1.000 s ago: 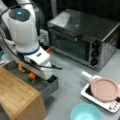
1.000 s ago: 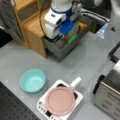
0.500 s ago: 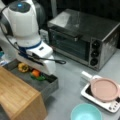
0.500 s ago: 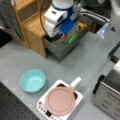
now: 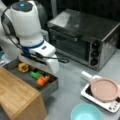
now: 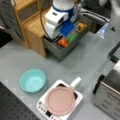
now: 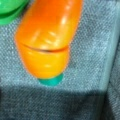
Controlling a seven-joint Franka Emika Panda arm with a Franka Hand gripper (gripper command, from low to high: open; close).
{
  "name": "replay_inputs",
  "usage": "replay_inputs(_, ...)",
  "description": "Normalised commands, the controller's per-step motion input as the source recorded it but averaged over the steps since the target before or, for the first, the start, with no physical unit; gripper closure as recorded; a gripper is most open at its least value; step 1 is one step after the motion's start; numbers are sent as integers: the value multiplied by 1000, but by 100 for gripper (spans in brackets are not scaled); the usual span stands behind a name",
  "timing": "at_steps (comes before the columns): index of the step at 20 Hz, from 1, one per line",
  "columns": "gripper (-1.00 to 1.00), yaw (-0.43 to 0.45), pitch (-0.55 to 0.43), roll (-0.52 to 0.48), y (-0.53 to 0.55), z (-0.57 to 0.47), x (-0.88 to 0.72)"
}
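Orange toy carrot [image 7: 46,37] is lying beside the green vegetable [image 7: 11,10] in the grey bin [image 5: 51,87]; you've got the gripper close to it, grip state unclear. Moving off-centre risks nudging it sideways.

Arm [image 5: 26,23] is showing glossy white rounded housings — a dark cap carrying a blue light is sitting on top. A blue band is ringing the wrist; a black cable is looping alongside — pincer hidden beneath.

Glossy smooth plastic orange carrot [image 7: 46,37], glossy green plastic vegetable [image 7: 10,10] at its 10 o'clock, matt woven grey bin lining [image 7: 87,57], brushed metal toaster oven [image 5: 85,35], matt wooden shelf [image 5: 17,100], smooth white plastic gripper [image 5: 46,71] casing.
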Motion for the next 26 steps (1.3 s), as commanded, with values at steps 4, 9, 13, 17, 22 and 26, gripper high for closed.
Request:
replay_inputs(4,-100,-63,-34,87,124,16,151)
replay_inputs(9,-100,-135,11,85,131,79,180)
replay_inputs(13,-100,-301,-1,133,141,124,228)
replay_inputs(17,-100,-484,-66,206,230,79,308)
replay_inputs(22,-100,-654,-83,182,296,90,405)
replay_inputs(26,-100,-572,-29,157,264,133,464)
